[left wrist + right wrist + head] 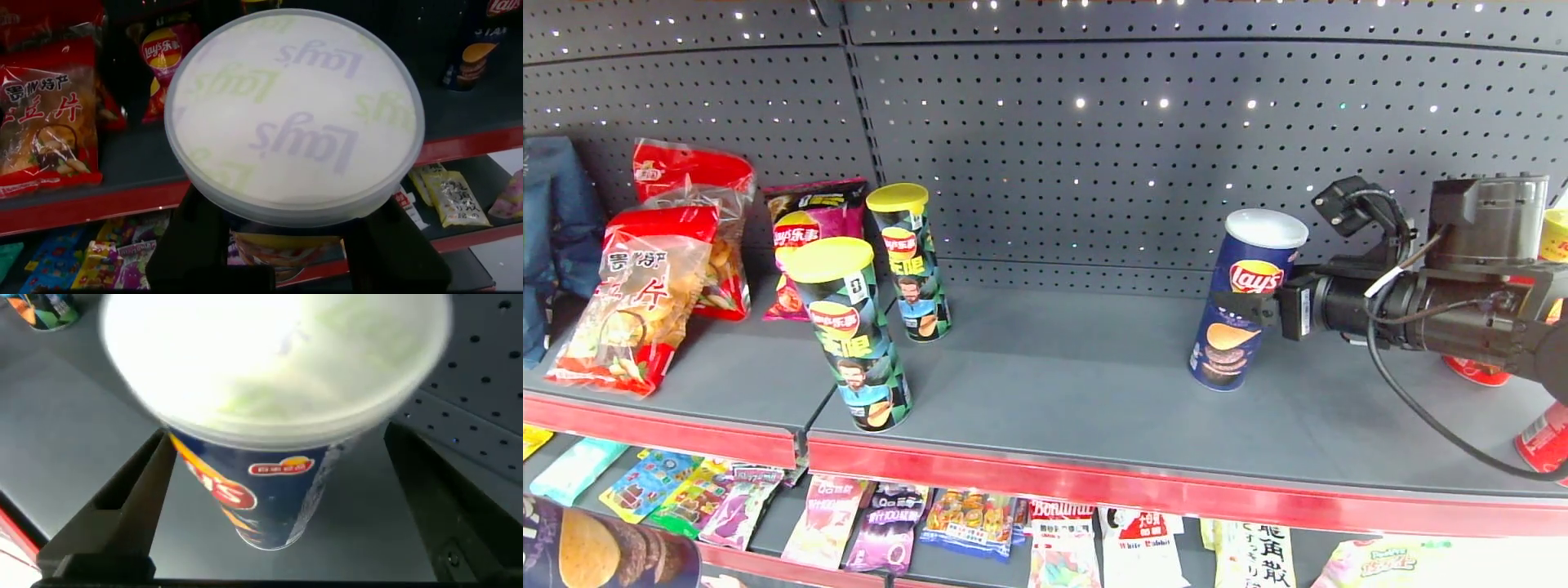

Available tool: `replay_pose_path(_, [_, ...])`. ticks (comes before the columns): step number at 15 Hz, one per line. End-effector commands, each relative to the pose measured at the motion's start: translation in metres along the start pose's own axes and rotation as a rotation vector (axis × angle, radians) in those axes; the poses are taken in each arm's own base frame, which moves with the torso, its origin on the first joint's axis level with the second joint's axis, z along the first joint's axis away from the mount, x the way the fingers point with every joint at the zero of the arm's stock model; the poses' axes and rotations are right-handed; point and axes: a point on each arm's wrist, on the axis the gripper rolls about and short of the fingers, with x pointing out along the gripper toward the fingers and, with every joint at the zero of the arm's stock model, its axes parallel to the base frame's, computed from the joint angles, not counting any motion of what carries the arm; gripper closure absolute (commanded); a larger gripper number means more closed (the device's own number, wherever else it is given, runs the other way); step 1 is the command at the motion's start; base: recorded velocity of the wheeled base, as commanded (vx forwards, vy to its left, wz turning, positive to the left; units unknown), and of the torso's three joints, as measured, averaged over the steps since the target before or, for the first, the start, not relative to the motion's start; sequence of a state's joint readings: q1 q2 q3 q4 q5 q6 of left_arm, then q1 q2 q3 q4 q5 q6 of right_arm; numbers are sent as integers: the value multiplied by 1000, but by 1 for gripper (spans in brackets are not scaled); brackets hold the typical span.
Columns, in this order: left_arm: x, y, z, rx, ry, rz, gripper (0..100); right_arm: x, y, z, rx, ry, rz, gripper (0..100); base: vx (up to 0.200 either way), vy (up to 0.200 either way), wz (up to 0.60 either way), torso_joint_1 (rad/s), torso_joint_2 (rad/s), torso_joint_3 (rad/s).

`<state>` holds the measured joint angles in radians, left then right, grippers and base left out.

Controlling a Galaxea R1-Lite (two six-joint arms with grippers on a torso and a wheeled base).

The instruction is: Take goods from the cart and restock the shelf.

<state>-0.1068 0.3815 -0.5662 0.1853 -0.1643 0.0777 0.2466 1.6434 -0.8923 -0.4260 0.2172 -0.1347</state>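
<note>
**A:** In the head view we see the blue chip can [1245, 302] upright on the grey shelf [1054, 384], well to the right of the nearer yellow-lidded can [854, 331]. The right tool [1235, 309] is at its side.

**B:** From the left wrist we see the left tool [290, 220] clamped on a second chip can [294, 122], held out in front of the shelf.

**A:** From the right wrist we see the tool's fingers [122, 510] on either side of the blue chip can. A gap shows on one side, so we think it is spread, not gripping
</note>
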Motion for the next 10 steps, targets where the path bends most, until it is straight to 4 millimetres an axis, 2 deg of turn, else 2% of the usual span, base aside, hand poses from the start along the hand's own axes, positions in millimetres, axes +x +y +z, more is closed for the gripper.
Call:
replay_pose_path(1, [0, 0, 0, 0, 1, -1, 100, 3, -1, -1, -1, -4, -1, 100, 0, 0, 0, 0, 0, 0])
replay_pose_path(5, [0, 0, -1, 0, 4, 1, 100, -2, 5, -6, -18, -1, 2, 100, 0, 0, 0, 0, 0, 0])
replay_pose_path(7, [0, 0, -1, -2, 4, -1, 100, -12, 14, 2, -37, -30, -26, 100, 0, 0, 0, 0, 0, 0])
replay_pose_path(10, [2, 0, -3, -3, 14, -2, 100, -34, 43, 17, -39, -89, -93, 100, 0, 0, 0, 0, 0, 0])
